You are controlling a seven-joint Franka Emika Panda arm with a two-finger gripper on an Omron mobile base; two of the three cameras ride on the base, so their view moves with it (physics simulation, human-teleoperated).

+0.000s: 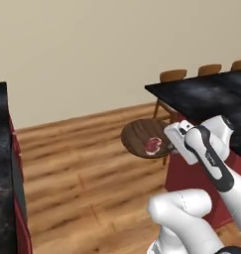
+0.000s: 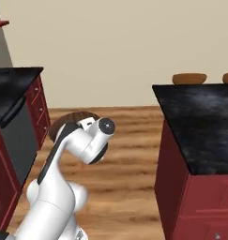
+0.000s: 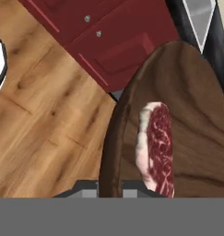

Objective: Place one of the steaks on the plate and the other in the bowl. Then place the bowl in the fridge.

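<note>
The dark brown wooden bowl (image 1: 139, 134) hangs in the air above the wooden floor, and my gripper (image 1: 167, 145) is shut on its right rim. One red, marbled steak (image 1: 153, 145) lies inside it, close to the gripped edge. In the hand view the bowl (image 3: 191, 97) fills the right side with the steak (image 3: 157, 147) on it, and my gripper (image 3: 111, 188) pinches the rim at the bottom. From the right base view only the bowl's edge (image 2: 68, 118) peeks out behind my arm. The other steak and the plate are out of view. I cannot tell whether the fridge is in view.
A black-topped island with dark red sides (image 1: 206, 94) (image 2: 200, 122) stands to the right, with wooden chairs (image 1: 172, 75) behind it. A black counter over red drawers (image 2: 38, 110) runs along the left. Open wooden floor (image 1: 92, 173) lies between them.
</note>
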